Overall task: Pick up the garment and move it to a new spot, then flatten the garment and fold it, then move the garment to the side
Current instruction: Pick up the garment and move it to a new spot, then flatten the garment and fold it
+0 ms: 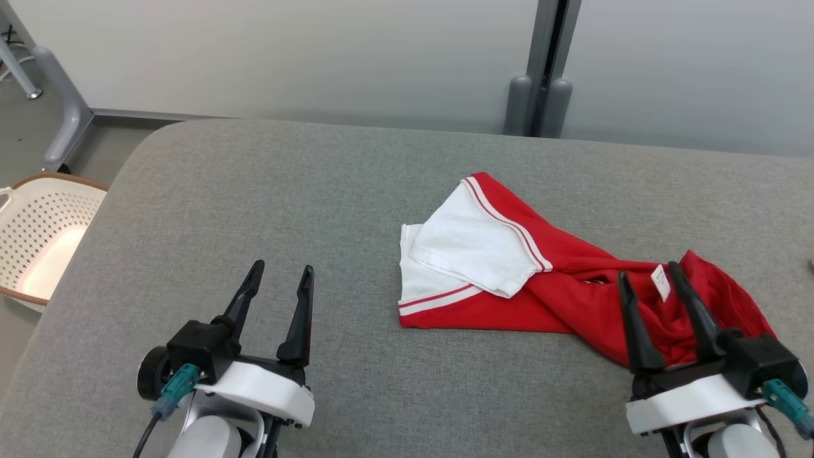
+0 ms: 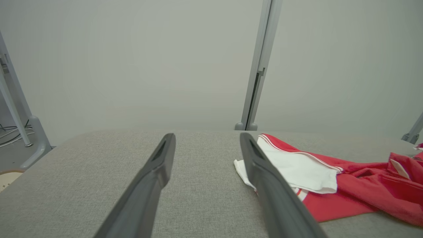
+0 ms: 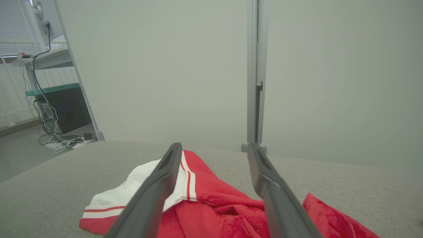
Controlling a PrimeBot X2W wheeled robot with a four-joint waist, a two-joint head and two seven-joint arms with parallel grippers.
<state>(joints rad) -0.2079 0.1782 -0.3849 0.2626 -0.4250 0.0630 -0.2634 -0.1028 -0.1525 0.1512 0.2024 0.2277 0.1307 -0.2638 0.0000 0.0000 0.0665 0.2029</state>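
A crumpled red garment [image 1: 572,299] of soft fabric, with white panels edged in red-and-white stripes, lies on the right half of the wide grey fabric-covered bench [image 1: 254,191]. Its white parts are folded over towards the middle of the bench, and its red part is bunched towards the right. A small white label [image 1: 661,282] shows on the bunched red part. The right hand [image 1: 647,270] is at the garment's near right end with its two long dark fingers spread wide. In the head view the fingers stand either side of the label and have hold of nothing; whether they touch the cloth cannot be told. The left hand [image 1: 283,270] is over bare bench well to the left of the garment, its fingers equally wide apart and empty. A white perforated plastic basket with a brown rim [image 1: 44,235] sits off the bench's left edge. Behind the bench stands a pale grey partition wall [image 1: 318,57] with a grey upright post [image 1: 544,63].
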